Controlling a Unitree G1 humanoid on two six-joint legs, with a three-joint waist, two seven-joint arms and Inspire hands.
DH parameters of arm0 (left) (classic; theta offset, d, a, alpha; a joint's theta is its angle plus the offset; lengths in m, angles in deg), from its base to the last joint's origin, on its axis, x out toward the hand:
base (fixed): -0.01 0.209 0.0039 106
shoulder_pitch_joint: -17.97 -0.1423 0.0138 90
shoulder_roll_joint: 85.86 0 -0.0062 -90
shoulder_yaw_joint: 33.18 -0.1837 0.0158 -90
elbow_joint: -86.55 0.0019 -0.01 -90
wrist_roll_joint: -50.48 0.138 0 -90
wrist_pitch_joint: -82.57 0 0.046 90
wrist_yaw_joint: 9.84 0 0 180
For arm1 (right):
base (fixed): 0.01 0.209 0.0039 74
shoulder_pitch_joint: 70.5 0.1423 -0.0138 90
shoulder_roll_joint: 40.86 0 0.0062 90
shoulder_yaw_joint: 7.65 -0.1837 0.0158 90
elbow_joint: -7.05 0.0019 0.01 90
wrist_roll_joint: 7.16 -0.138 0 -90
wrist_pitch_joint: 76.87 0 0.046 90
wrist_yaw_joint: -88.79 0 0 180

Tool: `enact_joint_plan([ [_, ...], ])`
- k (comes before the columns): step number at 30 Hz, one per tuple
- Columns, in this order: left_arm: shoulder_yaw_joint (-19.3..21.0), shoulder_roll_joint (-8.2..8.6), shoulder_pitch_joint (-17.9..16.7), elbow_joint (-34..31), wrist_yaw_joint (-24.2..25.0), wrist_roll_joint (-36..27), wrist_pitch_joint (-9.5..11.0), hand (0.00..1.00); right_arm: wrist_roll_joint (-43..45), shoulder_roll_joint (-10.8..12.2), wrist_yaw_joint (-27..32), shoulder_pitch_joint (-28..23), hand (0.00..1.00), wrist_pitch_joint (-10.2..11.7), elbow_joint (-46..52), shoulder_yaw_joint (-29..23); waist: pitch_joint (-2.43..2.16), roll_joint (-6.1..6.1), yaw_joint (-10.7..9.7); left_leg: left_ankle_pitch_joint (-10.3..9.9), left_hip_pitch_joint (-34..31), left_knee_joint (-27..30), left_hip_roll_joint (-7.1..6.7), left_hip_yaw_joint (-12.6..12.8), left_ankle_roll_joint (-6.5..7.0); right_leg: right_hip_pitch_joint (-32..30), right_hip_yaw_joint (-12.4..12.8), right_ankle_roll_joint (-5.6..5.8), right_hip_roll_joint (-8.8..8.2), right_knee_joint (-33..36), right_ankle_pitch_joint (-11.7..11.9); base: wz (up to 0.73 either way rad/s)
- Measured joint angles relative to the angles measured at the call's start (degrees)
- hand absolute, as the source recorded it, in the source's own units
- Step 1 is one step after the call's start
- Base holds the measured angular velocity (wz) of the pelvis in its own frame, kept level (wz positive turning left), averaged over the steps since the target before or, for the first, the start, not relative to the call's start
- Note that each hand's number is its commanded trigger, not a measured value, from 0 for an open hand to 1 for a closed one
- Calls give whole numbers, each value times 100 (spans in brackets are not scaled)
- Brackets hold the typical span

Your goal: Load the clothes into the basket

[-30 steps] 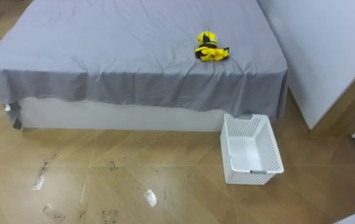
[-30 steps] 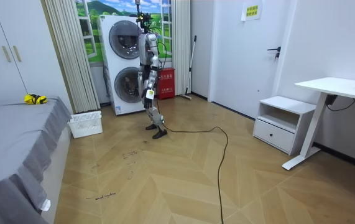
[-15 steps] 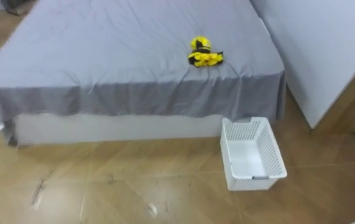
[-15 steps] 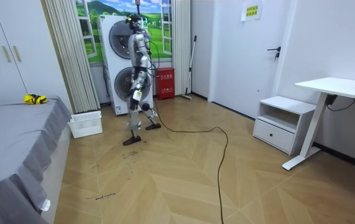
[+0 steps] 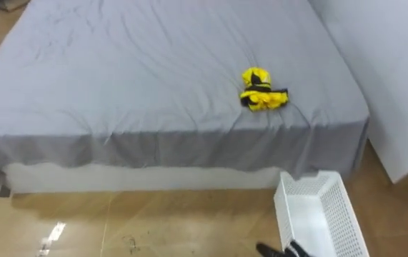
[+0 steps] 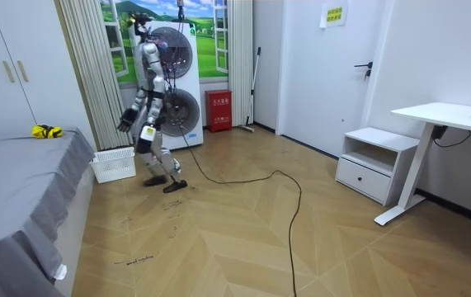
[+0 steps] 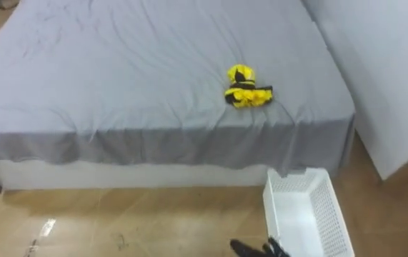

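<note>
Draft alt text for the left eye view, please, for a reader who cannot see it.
A small bundle of yellow and black clothes lies on a grey-sheeted bed, near its front edge toward the right. On the wooden floor just below that corner stands a white mesh basket, partly cut off by the lower edge.

Bright, even light fills the room. The glossy brown wooden floor (image 5: 153,221) carries a pale glare patch, and the wrinkled grey bedsheet (image 5: 153,86) throws soft shadow beneath its hem.
</note>
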Motion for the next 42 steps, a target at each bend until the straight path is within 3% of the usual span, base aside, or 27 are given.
enact_joint_plan([
  [1, -105, 18, 2, 0, 2, 16, -59, 0, 11, 7, 2, 44, 0, 9, 21, -6, -5, 19, -2, -61, 235, -196, 31, -88, -49, -19, -29, -42, 114, -1037, 391, 46],
  [2, -147, 48, 1, 1, 2, 29, -97, 0, 13, 8, 13, 53, 0, 25, 54, -11, -3, 61, -11, -96, 377, -269, 76, -162, -74, -39, -70, -62, 162, -1362, 656, 38],
  [3, -173, 83, -6, 1, 3, 35, -131, 0, 9, 25, 60, 47, 0, 63, 212, -9, -51, 113, -5, -149, 615, -436, 144, -292, -137, -10, -159, -150, 220, -1854, 1155, 29],
  [4, -196, 78, 8, -4, 3, 34, -135, 0, -11, 37, 87, 49, 0, 104, 434, -7, -81, 97, 18, -213, 745, -496, 215, -341, -226, 28, -214, -391, 286, -2051, 1608, 18],
  [5, -196, 74, 8, -3, 4, 33, -136, 0, -19, 38, 89, 57, 0, 126, 560, -7, -101, 110, 36, -264, 778, -479, 268, -355, -315, 40, -217, -497, 355, -2039, 1752, -12],
  [6, -232, 71, -18, 20, 2, 33, -153, 0, -11, 34, 103, 114, 0, 223, 705, 5, -114, 248, 96, -357, 851, -410, 453, -372, -500, 172, -316, -651, 493, -1861, 1804, -12],
  [7, -236, 68, -103, 21, -2, 30, -164, 0, 0, 37, 167, 130, 0, 258, 845, 4, -134, 352, 85, -368, 969, -286, 630, -330, -695, 262, -452, -675, 598, -1583, 1520, 0],
  [8, -233, 56, -142, 12, -3, 30, -164, 0, 1, 37, 190, 118, 0, 259, 924, 3, -130, 366, 69, -340, 1011, -179, 693, -283, -802, 322, -499, -685, 609, -1445, 1355, 25],
  [10, -146, 34, -189, -10, -1, 28, -155, 0, 44, 35, 250, 98, 0, 259, 1178, 55, -99, 308, -29, -3, 1036, 654, 855, -89, -1249, 689, -622, -789, 644, -1068, 891, 28],
  [11, -129, 32, -187, -12, 1, 28, -145, 0, 53, 37, 252, 90, 0, 259, 1251, 76, -83, 276, -32, 166, 1002, 935, 875, -45, -1298, 817, -639, -815, 647, -1057, 811, 0],
  [12, -97, 28, -295, -13, 2, 29, -119, 0, 62, 29, 238, 76, 0, 264, 1385, 153, -96, 236, -36, 585, 869, 1556, 959, 112, -1307, 1176, -658, -833, 707, -1296, 735, -11],
  [13, -61, 20, -336, -71, 3, 28, -105, 0, 60, 29, 213, 73, 0, 326, 1518, 226, -90, 173, -62, 881, 645, 2221, 1092, 203, -1301, 1543, -576, -785, 750, -1679, 648, -4],
  [14, -23, 27, -328, -100, 3, 20, -101, 0, 56, 29, 199, 75, 0, 351, 1590, 230, -73, 153, -98, 814, 486, 2486, 1170, 254, -1275, 1678, -568, -762, 764, -1811, 596, 18],
  [15, -16, 34, -264, -147, 2, -1, -102, 0, 88, 34, 198, 94, 0, 428, 1645, 267, -42, 119, -182, 528, 164, 2777, 1348, 365, -1199, 1852, -541, -767, 794, -1948, 587, 29],
  [16, -21, 32, -232, -208, 2, -26, -101, 0, 113, 15, 220, 98, 0, 427, 1704, 266, -12, 67, -174, 296, -191, 2809, 1424, 405, -1198, 2010, -506, -764, 794, -2089, 586, 20],
  [17, -28, 33, -230, -229, 2, -46, -99, 0, 127, 12, 231, 85, 0, 424, 1750, 268, -5, 48, -180, 195, -359, 2742, 1446, 421, -1218, 2077, -497, -762, 796, -2157, 586, -9],
  [18, -25, 34, -230, -236, 0, -120, -100, 0, 174, 15, 297, 78, 0, 424, 1820, 265, 2, 23, -145, -7, -673, 2464, 1442, 408, -1219, 2169, -437, -741, 794, -2227, 574, -33],
  [20, -33, 38, -230, -303, -20, -332, -98, 0, 183, 2, 406, 77, 0, 418, 1960, 217, -4, 23, -96, -83, -1099, 1701, 1355, 329, -1231, 2208, -303, -669, 764, -2268, 530, -37],
  [21, -29, 32, -218, -355, -15, -408, -80, 0, 207, -6, 480, 82, 0, 420, 2039, 204, -16, 15, -49, 162, -1312, 1102, 1317, 349, -1029, 2150, -210, -603, 725, -2219, 479, -47],
  [22, -17, 3, -247, -356, 10, -417, -64, 0, 327, 3, 554, 54, 0, 404, 2078, 229, -122, -35, 11, 305, -1261, 842, 1201, 361, -964, 2058, -87, -499, 656, -2157, 415, -39],
  [23, -22, -27, -241, -353, 11, -408, -66, 0, 376, 10, 572, 51, 0, 388, 2133, 229, -164, -99, -9, 373, -1207, 711, 1114, 376, -924, 2024, -79, -466, 591, -2153, 406, -22],
  [24, -37, -75, -229, -352, 11, -379, -66, 0, 438, -15, 579, 45, 0, 384, 2270, 217, -177, -189, -45, 479, -1111, 463, 998, 437, -869, 2000, -74, -421, 522, -2160, 396, -3],
  [25, -124, -107, -254, -335, 10, -369, -68, 0, 435, -59, 592, 63, 0, 391, 2333, 218, -180, -201, -40, 530, -1007, 327, 913, 466, -837, 2006, -73, -390, 460, -2165, 403, -4],
  [29, -235, -152, -255, -306, -12, -401, -69, 0, 436, -144, 718, 166, 0, 453, 2315, 218, -147, -187, -34, 599, -902, 81, 729, 434, -771, 1994, -90, -301, 307, -2150, 368, 4],
  [31, -231, -159, -140, -179, -29, -369, -69, 0, 469, -203, 839, 309, 0, 453, 2320, 218, -82, -216, -22, 692, -923, -72, 645, 434, -735, 1918, -100, -272, 236, -2142, 351, 5],
  [33, -205, -178, -107, -173, -30, -365, -72, 0, 515, -234, 862, 431, 0, 453, 2328, 216, -52, -242, -26, 734, -1012, -102, 611, 411, -716, 1839, -136, -267, 212, -2142, 351, 12],
  [42, -8, -202, 198, -107, 10, -11, -325, 0, 1006, -262, 1291, 1099, 0, 457, 2022, 90, -42, -261, 2, 830, -1535, -35, 530, 279, -647, 1348, -260, -222, 121, -2014, 365, 9],
])
